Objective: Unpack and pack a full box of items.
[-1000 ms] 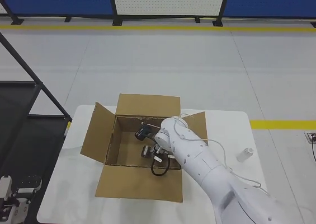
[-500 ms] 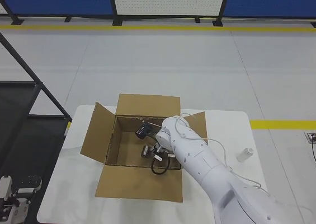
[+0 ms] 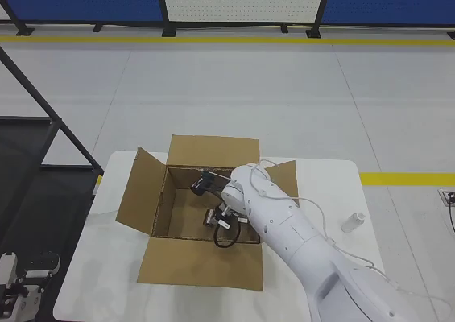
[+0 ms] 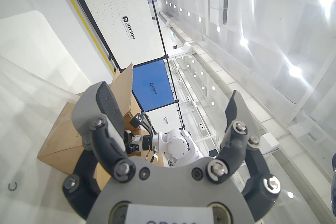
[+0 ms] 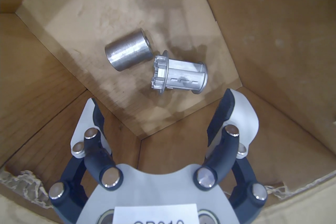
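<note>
Packing looks under way but unfinished: the box (image 3: 199, 274) holds two metal parts, a cylinder (image 5: 128, 51) and a flanged sleeve (image 5: 179, 75), side by side on its floor just ahead of the right gripper (image 5: 160, 100), which hangs inside, spread and empty. A bottle (image 3: 353, 221) sits out on the bench (image 3: 336, 181) well to that gripper's side; the left gripper (image 4: 170, 93), also spread and empty, points away from the box.

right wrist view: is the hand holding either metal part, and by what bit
Nothing is held. The right hand is open inside the box, apart from the cylinder and the flanged sleeve.
</note>
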